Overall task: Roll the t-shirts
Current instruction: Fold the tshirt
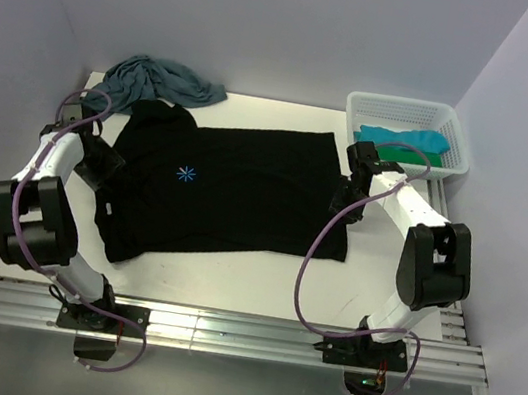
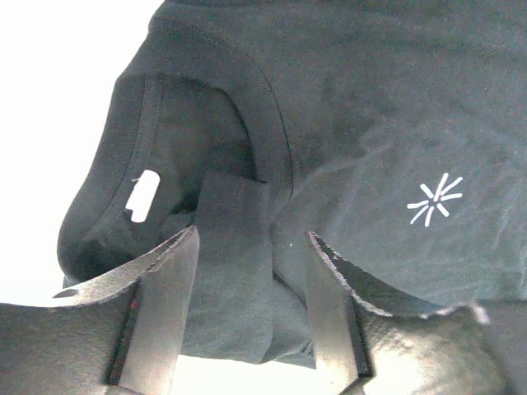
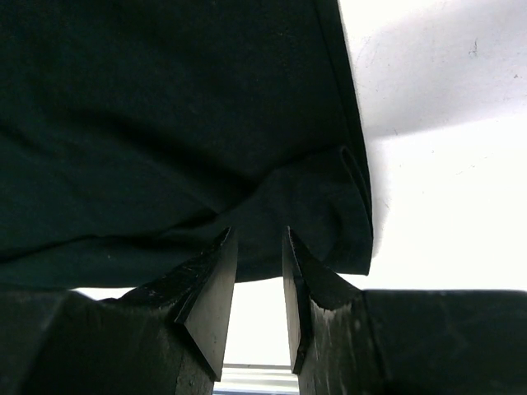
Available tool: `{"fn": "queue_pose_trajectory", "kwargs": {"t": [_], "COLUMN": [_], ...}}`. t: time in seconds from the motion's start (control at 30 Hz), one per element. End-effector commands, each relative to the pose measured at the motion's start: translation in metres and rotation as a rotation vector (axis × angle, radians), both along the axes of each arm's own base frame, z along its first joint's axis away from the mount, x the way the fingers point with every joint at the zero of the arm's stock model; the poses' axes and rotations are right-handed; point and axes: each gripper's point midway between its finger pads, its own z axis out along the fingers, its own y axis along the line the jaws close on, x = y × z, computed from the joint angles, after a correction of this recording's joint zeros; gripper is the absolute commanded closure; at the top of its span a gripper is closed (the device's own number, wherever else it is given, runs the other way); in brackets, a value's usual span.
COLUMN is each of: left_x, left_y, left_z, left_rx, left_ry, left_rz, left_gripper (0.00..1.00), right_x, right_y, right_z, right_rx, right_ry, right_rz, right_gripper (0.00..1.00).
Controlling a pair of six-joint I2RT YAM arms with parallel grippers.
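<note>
A large black t-shirt [image 1: 234,193] lies spread flat across the table, its light-blue starburst print [image 1: 187,175] to the left of centre. My left gripper [image 1: 106,169] is at the shirt's collar end. In the left wrist view that gripper [image 2: 254,232] is open, straddling a folded strip of the black t-shirt [image 2: 235,271] beside the collar and its white label [image 2: 143,196]. My right gripper [image 1: 343,199] is at the shirt's right edge. In the right wrist view it [image 3: 258,232] is narrowly open, tips at the hem of the black t-shirt [image 3: 165,123], with bare table between the fingers.
A dusty-blue t-shirt [image 1: 157,81] lies crumpled at the back left, just beyond the black one. A white mesh basket [image 1: 401,104] at the back right holds a turquoise t-shirt [image 1: 406,137] and a green one [image 1: 408,156]. White walls enclose the table on three sides.
</note>
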Motion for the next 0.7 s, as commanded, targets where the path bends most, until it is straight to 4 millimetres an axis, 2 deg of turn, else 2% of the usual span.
{"fn": "queue_pose_trajectory", "kwargs": {"t": [0.0, 0.1, 0.2, 0.5, 0.67], "left_x": [-0.002, -0.006, -0.008, -0.01, -0.013], "left_y": [0.003, 0.0, -0.001, 0.0, -0.003], "left_z": [-0.003, -0.01, -0.014, -0.025, -0.034], "left_rx": [0.026, 0.013, 0.009, 0.012, -0.005], "left_ry": [0.009, 0.015, 0.019, 0.048, 0.061], "left_rz": [0.002, -0.001, -0.002, -0.009, -0.009], "left_gripper": [0.43, 0.51, 0.54, 0.54, 0.58], "right_x": [0.008, 0.008, 0.007, 0.008, 0.007], "right_y": [0.003, 0.004, 0.004, 0.005, 0.004], "right_z": [0.008, 0.008, 0.007, 0.005, 0.003], "right_rx": [0.011, 0.015, 0.014, 0.02, 0.012], "right_ry": [-0.027, -0.034, -0.028, -0.02, -0.014], "right_rz": [0.014, 0.011, 0.011, 0.007, 0.007], "right_gripper": [0.64, 0.64, 0.64, 0.65, 0.64]}}
